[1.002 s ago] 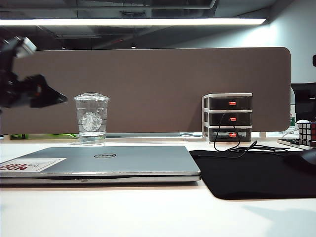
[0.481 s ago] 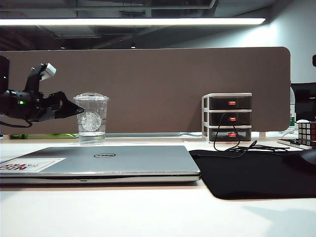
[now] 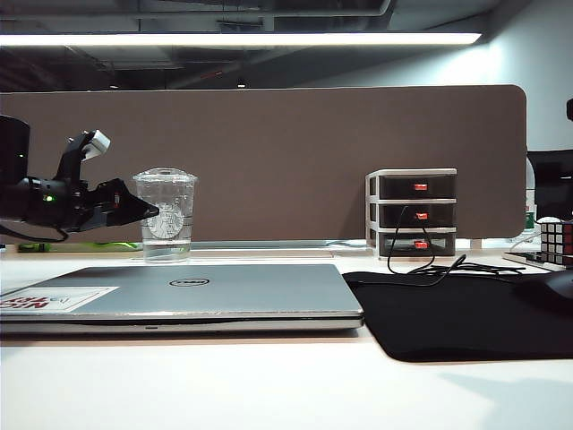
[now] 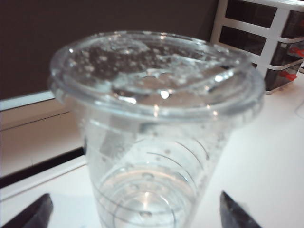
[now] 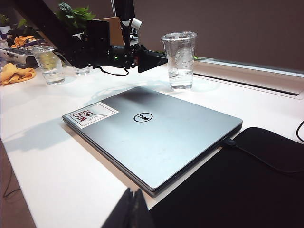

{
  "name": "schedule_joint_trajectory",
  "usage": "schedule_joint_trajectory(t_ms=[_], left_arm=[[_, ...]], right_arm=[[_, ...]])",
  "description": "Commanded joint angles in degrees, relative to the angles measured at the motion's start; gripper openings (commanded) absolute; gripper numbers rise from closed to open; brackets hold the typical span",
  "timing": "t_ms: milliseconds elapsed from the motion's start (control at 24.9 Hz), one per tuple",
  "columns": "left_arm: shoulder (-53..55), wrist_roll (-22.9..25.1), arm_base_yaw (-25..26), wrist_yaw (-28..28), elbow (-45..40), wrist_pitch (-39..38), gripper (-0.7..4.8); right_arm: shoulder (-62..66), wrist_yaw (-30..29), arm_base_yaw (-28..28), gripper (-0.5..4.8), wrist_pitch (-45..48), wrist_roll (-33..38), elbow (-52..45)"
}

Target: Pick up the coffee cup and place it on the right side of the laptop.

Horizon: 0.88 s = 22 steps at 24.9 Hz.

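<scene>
We note a white table (image 3: 269, 394) bearing the closed silver laptop (image 3: 188, 296) at left, and a black mat (image 3: 457, 313) just beside it on the right. Behind the laptop stands the clear coffee cup (image 3: 166, 215), upright on the table top; farther right we see a small drawer unit (image 3: 412, 213) with a black cable (image 3: 439, 266) trailing toward the mat. At the right edge sits a puzzle cube (image 3: 557, 240); in the right wrist view a second cup (image 5: 49, 64) and a yellow cloth (image 5: 14, 74) lie past the laptop.

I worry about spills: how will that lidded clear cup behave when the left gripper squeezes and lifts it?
The coffee cup looks thin-walled, so it may flex under the open left gripper. Liquid fills only its base, so it is probably light. Its tall, narrow-footed shape could tip if nudged.
</scene>
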Motion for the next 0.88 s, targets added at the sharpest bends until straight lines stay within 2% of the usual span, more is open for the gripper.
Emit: schedule_joint_trajectory(t_ms=[40, 441, 882], left_arm=[[0.72, -0.2, -0.17, 0.39, 2.25, -0.77, 4.79], [3.65, 0.22, -3.67, -1.53, 8.09, -2.03, 4.79], [7.78, -0.2, -4.61, -1.77, 13.75, -3.69, 4.79]], right_arm=[[-0.04, -0.11, 0.02, -0.01, 0.72, -0.17, -0.37], [-0.07, -0.13, 0.07, -0.01, 0.72, -0.22, -0.37], [-0.04, -0.13, 0.09, -0.01, 0.72, -0.22, -0.37]])
